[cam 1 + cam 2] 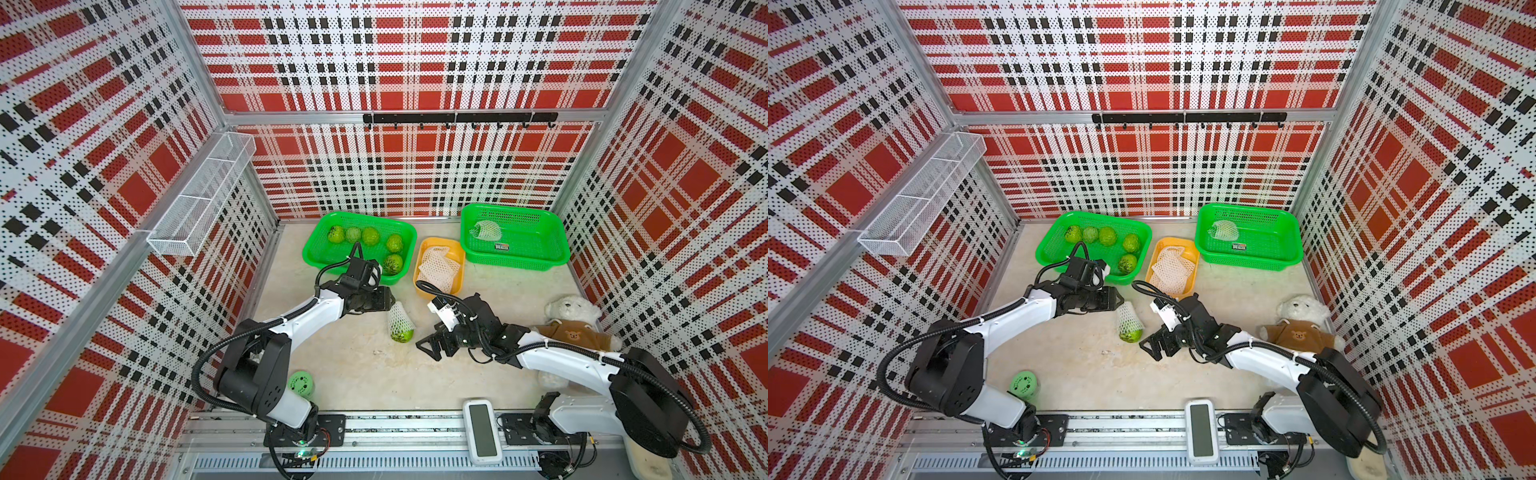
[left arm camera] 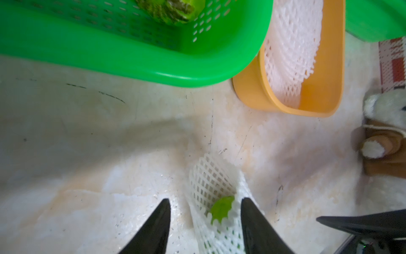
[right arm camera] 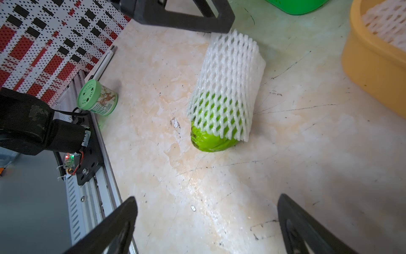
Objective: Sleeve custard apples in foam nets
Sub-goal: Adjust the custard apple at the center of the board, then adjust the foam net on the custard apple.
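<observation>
A custard apple [image 1: 404, 333] lies on the table, partly inside a white foam net [image 1: 398, 314]; its green end pokes out [image 3: 211, 140] below the net [image 3: 228, 72]. My left gripper [image 1: 390, 301] stands open at the net's empty end [image 2: 211, 180], with one finger [image 2: 252, 220] against the net's rim and the other apart from it. The fruit [image 2: 222, 209] shows inside. My right gripper [image 1: 427, 351] hangs wide open [image 3: 207, 198] just right of the fruit, holding nothing. Several bare custard apples [image 1: 370, 236] sit in the left green basket [image 1: 316, 259]. Spare foam nets [image 1: 440, 266] fill the yellow tub [image 1: 417, 276].
The right green basket [image 1: 540, 253] holds one sleeved fruit [image 1: 486, 230]. A white plush bear [image 1: 573, 318] lies at the right edge by my right arm. A green canister [image 1: 301, 384] stands near the left arm's base. A white device [image 1: 482, 430] rests on the front rail.
</observation>
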